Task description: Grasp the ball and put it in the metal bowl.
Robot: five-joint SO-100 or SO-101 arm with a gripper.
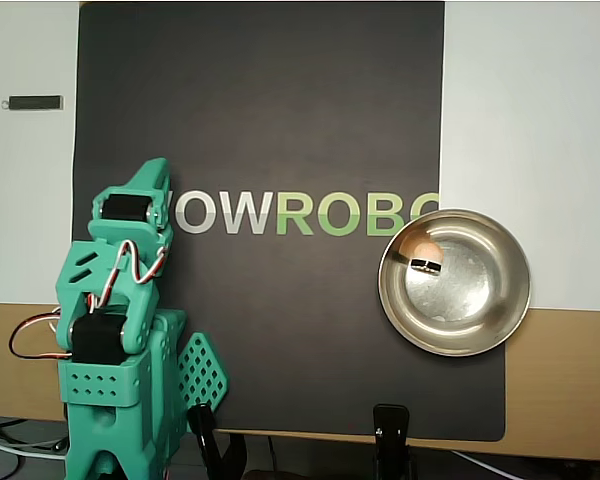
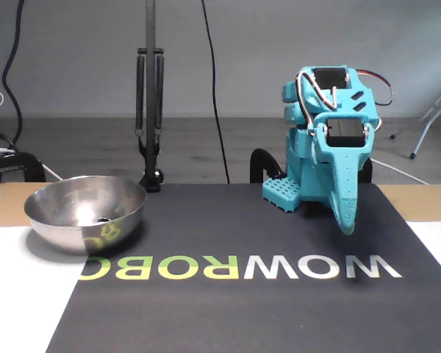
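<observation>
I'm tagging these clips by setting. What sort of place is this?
Likely a hobbyist or lab tabletop robot bench: a 3D-printed teal arm, a dark branded mat with a metal bowl, and clamps on the desk edge.

A pale wooden tabletop [image 2: 425, 200] carries a wide black rectangular mat printed with white and green letters [image 1: 280, 120], with white sheets [image 1: 530, 120] on either side. Beyond it, a grey-brown floor [image 2: 206, 147] meets a plain pale grey wall [image 2: 242, 51] under soft, even light.
</observation>
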